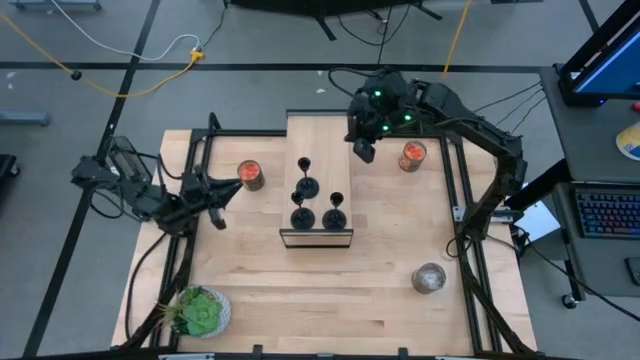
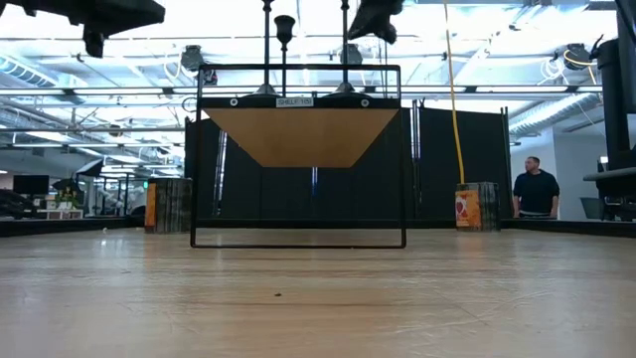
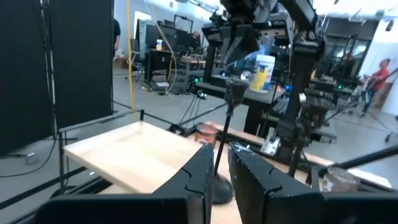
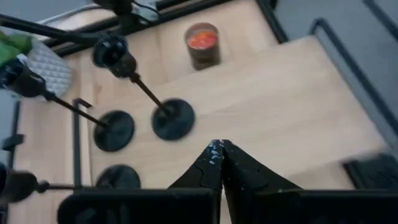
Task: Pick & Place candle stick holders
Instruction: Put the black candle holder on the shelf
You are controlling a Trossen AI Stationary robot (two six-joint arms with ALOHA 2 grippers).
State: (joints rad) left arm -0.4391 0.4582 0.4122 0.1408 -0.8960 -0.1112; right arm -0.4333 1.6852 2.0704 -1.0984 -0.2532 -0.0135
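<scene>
Three black candle stick holders (image 1: pixel 304 187), (image 1: pixel 300 218), (image 1: pixel 335 216) stand upright on their round bases on the raised wooden shelf (image 1: pixel 320 135) at mid-table. My right gripper (image 1: pixel 362 150) hangs shut above the shelf's far right part, slanting down, with the holders' bases (image 4: pixel 173 118) ahead of its tips (image 4: pixel 217 144). My left gripper (image 1: pixel 226 200) floats level to the left of the shelf, its fingers a narrow gap apart (image 3: pixel 219 152) and nothing between them. The nearest holder (image 3: pixel 231 99) shows beyond that gap, still on the shelf.
Glass jars with red-orange contents stand left (image 1: pixel 250 175) and far right (image 1: pixel 413 155) of the shelf. A clear jar (image 1: pixel 430 278) is near right and a potted green plant (image 1: pixel 200 312) near left. Black frame rails (image 1: pixel 462 190) border the table. A person (image 2: pixel 537 189) stands beyond it.
</scene>
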